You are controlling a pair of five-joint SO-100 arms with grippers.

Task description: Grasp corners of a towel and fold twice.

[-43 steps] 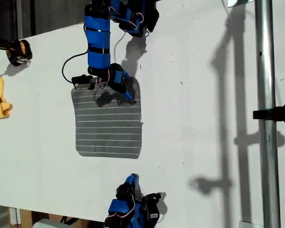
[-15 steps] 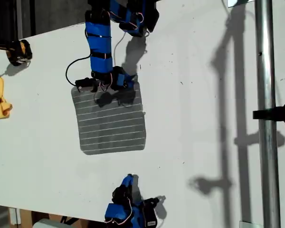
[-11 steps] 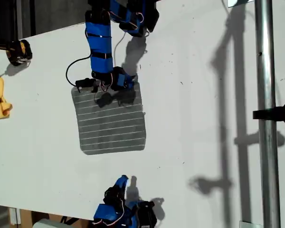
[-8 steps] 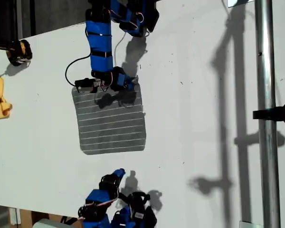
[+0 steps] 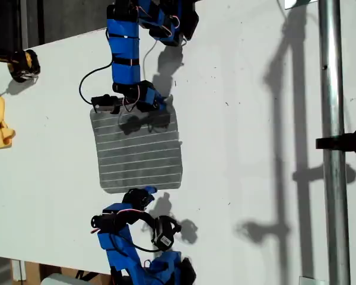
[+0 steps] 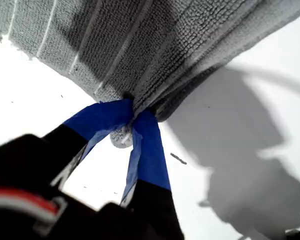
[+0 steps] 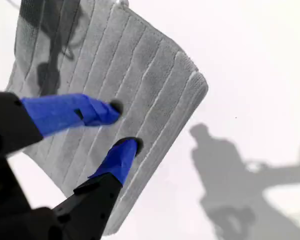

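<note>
Towel (image 5: 138, 149) flat, stripes seemingly crosswise

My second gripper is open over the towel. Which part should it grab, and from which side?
Take the free rounded corner at the exterior view's lower right, on the same side where my first gripper pinches the far edge. The towel lies flat, so I'd bring my second gripper in low from off that edge, probably sliding one finger under.
</note>
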